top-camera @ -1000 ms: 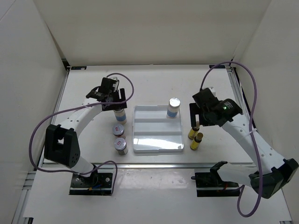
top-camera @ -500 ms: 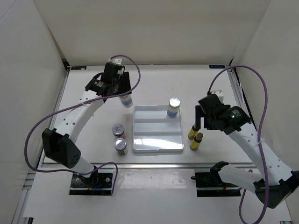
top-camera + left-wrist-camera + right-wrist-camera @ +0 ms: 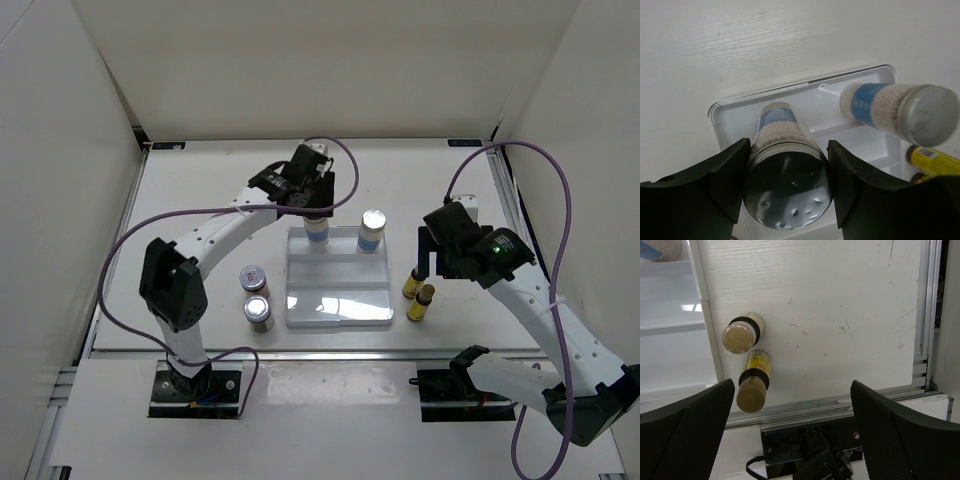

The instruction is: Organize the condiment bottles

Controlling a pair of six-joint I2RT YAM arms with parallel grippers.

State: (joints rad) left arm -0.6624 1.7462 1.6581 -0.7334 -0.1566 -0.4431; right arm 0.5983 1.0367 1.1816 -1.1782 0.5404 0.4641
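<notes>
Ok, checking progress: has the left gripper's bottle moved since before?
Yes, the bottle went right, from left of the tray to its far row.

The left gripper (image 3: 787, 192) clamps its two dark fingers (image 3: 727, 177) against the sides of a white bottle (image 3: 784, 132) with a blue label and a perforated silver cap. The bottle's lower end is over the corner compartment of a white tray (image 3: 735, 107). A second blue-labelled bottle (image 3: 890, 107) stands in the same row to the right, and a yellow bottle (image 3: 932, 159) shows at the right edge, outside the tray.
</notes>
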